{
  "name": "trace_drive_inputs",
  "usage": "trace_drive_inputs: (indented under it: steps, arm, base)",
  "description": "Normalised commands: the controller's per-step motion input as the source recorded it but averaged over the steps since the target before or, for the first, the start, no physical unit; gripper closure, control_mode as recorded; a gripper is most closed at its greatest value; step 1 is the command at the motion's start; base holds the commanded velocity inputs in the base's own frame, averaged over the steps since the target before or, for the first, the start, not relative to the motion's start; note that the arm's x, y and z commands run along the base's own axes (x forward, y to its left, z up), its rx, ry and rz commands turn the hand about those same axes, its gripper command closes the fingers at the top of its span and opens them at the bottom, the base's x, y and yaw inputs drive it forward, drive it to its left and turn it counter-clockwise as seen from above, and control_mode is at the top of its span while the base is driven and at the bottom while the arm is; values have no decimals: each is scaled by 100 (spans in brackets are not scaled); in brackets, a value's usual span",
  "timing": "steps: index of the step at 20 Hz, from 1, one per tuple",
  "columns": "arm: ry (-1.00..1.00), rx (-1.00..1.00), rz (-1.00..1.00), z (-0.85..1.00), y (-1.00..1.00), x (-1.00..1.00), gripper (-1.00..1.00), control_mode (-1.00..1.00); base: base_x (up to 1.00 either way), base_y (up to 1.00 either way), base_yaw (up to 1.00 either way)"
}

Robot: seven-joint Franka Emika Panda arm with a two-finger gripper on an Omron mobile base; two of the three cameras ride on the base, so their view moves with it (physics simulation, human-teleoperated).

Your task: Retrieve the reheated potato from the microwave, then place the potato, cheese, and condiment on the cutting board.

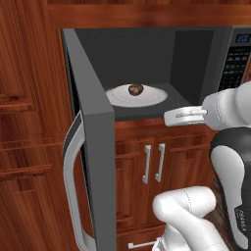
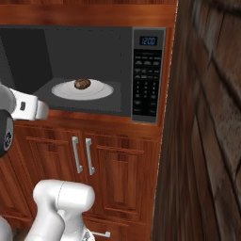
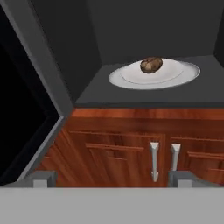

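Risk first: we judge the open door of the microwave the main hazard. It stands swung out at our 9 o'clock in the left base view, and a reach that drifts that way could clip its edge or its curved handle. The potato sits on a white plate on the microwave floor, near the plate's centre. It is round, so we expect a grasp that lands off-centre could roll it away or drag the plate along. The cavity ceiling is low, so a high approach could scrape it.

The gripper stands wide, nothing between its fingertips, just outside the cavity front and slightly above floor level. In the hand view the potato lies toward 1 o'clock, well apart from it.

Hard to tell: the gripper is largely cut off at 9 o'clock in the right base view. Cheese, condiment and cutting board cannot be placed from these frames.
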Motion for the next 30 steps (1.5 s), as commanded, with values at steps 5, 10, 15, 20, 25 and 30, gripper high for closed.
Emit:
trace_drive_inputs:
  steps: [5,10,15,20,25,30]
  arm:
    - [-24,-16,-13,3,-11,38,-100,-100]
    - [13,-3,-18,22,-7,53,-100,-100]
    - [4,2,-3,9,-9,53,-100,-100]
    - [-4,8,1,-8,-9,50,-100,-100]
    - [-12,0,4,-32,0,51,-100,-100]
    - [5,2,0,-9,0,69,-100,-100]
  base:
    - [0,0,0]
    - [0,0,0]
    - [0,0,0]
    - [0,0,0]
    - [0,0,0]
    - [0,0,0]
